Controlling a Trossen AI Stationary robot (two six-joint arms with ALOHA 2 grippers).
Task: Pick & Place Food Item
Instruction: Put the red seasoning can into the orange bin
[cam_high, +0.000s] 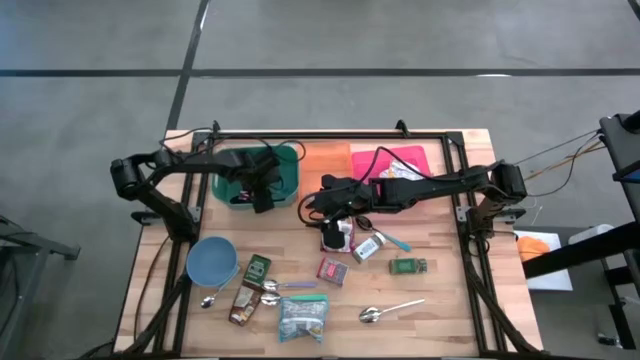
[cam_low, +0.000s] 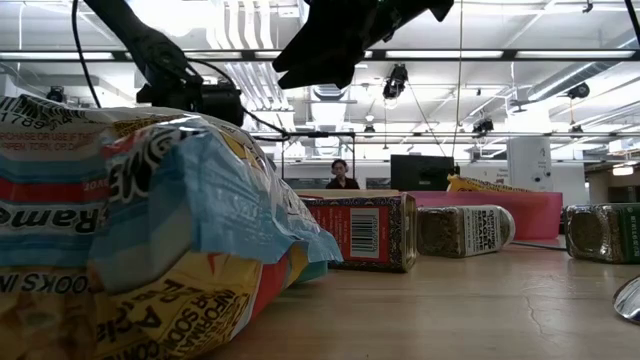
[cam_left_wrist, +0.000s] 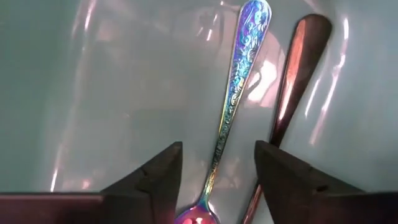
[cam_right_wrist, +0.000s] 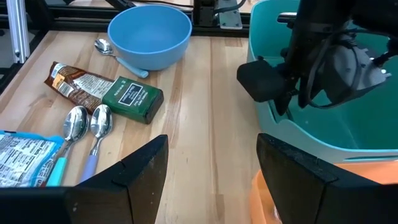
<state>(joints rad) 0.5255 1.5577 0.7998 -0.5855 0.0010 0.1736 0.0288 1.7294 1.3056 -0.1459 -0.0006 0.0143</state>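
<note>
The left gripper (cam_left_wrist: 214, 180) reaches down into the teal bin (cam_high: 290, 160), its fingers parted with nothing between them. Only the left wrist view shows what lies on the bin's floor: a rainbow-coloured spoon (cam_left_wrist: 233, 106) with a patterned handle, lying between the open fingers, and beside it a dark coppery utensil handle (cam_left_wrist: 298, 74).

The right gripper (cam_right_wrist: 211, 174) hangs over the middle of the table (cam_high: 440, 300), fingers spread and empty. Its wrist view looks across at a blue bowl (cam_right_wrist: 150, 34), a dark green box (cam_right_wrist: 132, 98), a brown snack wrapper (cam_right_wrist: 74, 81) and two spoons (cam_right_wrist: 87, 124) side by side, with the left arm dipping into the bin.

From above, more food items show near the front of the table: a red box (cam_high: 332, 270), a small jar (cam_high: 409, 266) and a noodle packet (cam_high: 303, 318), with a silver spoon (cam_high: 388, 311) apart from them.

The low view alone gives readable print: the packet close to the camera reads "Rame" and "COOKS IN". The red box there shows a barcode.
</note>
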